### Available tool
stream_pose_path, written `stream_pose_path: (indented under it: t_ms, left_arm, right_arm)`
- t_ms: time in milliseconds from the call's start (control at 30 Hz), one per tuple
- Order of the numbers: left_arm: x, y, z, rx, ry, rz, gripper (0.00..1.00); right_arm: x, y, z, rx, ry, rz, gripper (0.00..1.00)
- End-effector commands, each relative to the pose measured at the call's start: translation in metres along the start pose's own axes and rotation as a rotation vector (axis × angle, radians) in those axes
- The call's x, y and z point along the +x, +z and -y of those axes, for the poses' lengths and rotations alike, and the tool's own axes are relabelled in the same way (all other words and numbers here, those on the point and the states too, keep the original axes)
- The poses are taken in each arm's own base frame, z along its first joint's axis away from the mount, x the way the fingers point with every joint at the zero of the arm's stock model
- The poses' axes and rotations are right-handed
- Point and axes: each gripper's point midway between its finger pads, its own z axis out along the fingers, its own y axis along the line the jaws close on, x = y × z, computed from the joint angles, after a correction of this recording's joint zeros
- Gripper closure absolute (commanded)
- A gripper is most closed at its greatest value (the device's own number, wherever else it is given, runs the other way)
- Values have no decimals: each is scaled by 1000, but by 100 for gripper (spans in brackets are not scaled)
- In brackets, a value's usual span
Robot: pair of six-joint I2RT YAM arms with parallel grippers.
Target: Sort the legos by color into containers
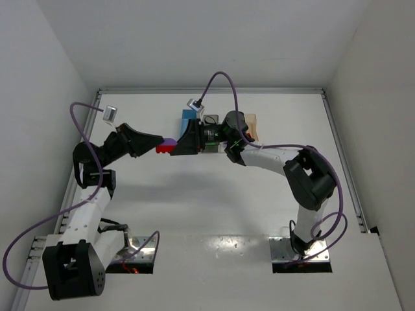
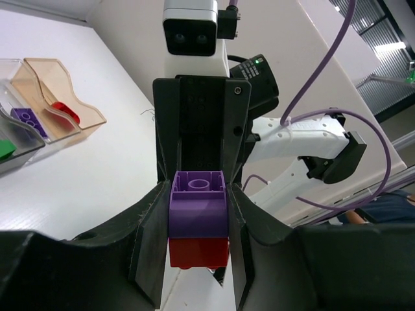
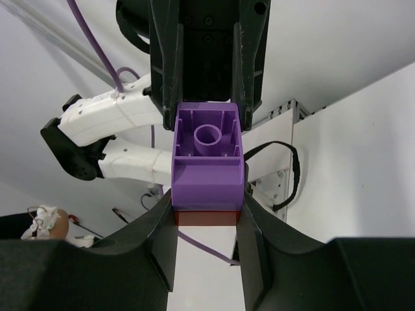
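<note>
The legos (image 1: 168, 144), a purple brick (image 2: 198, 210) joined to a red brick (image 2: 198, 254), are between both grippers. The left gripper (image 2: 198, 194) and the right gripper (image 3: 207, 204) both pinch them, fingers about a third open.

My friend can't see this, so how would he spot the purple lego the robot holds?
Look above the table, where both arms' fingers meet. Pinched there in mid-air is the purple brick, stuck to a red brick; the other purple brick lies in a bin.
</note>
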Motion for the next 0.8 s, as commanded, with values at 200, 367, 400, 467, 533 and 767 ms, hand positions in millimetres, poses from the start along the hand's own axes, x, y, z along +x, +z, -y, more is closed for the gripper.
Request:
stream_pose_path:
  t_ms: [200,367,400,467,533,767]
  left_arm:
    - [-29,-5,-21,-134,70,110,100]
    - [-3,-3,-36,-207,99,-15,100]
    - [2,-3,-36,-201,95,-36,100]
    - [9,-4,-37,-210,103,-59,100]
    - [14,-3,-39,-211,105,-75,100]
    - [34,-6,-37,-176,121,-128,97]
  right_arm:
    - [23,-5,-30,-85,-66,-123,100]
    - [8,-9,-30,-74,-82,-105,100]
    - [3,-10,-30,-72,-93,-96,100]
    - [1,-9,-27,-69,-88,-98,100]
    - [-5,-11,-27,-63,-92,-90,100]
    - [-25,-17,-24,-49,-122,-63,100]
